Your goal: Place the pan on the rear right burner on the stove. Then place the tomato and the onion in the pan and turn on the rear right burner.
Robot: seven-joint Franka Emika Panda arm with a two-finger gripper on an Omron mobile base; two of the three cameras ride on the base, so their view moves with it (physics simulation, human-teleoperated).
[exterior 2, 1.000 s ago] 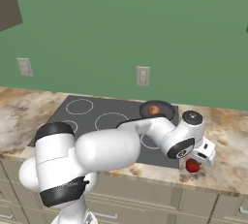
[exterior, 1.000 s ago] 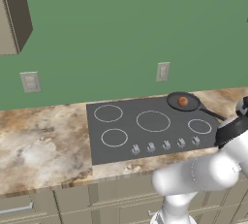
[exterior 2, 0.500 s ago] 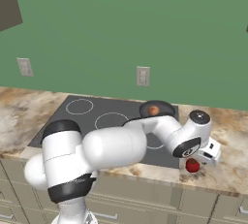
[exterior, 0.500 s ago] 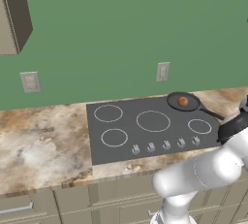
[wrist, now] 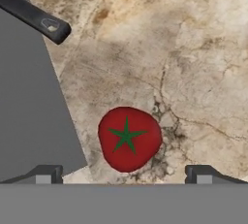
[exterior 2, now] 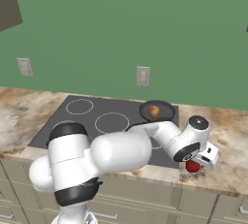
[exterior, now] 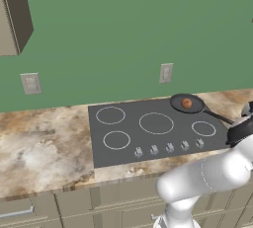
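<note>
The pan [exterior: 187, 103] sits at the stove's [exterior: 123, 140] rear right, covering the rear right burner, its black handle [wrist: 35, 16] pointing out over the counter. Inside the pan lies the brownish-orange onion [exterior: 186, 103], also seen from the other side [exterior 2: 154, 111]. On the marble counter just right of the stove rests the red tomato [wrist: 128, 138]. My gripper [wrist: 124, 173] hangs straight above it, open, one fingertip on either side and clear of it. From the right base, the gripper [exterior 2: 199, 161] hovers over the tomato [exterior 2: 193, 167].
A row of silver knobs [exterior: 168, 148] lines the stove's front edge. The front right burner ring [exterior: 203, 129] lies between pan and knobs. The counter edge [exterior 2: 208, 182] runs close in front of the tomato. My arm's elbow [exterior 2: 196, 123] stands in front of the stove.
My hand has drifted a little to the right, settling over the tomato. Pan, onion and tomato have stayed put.
</note>
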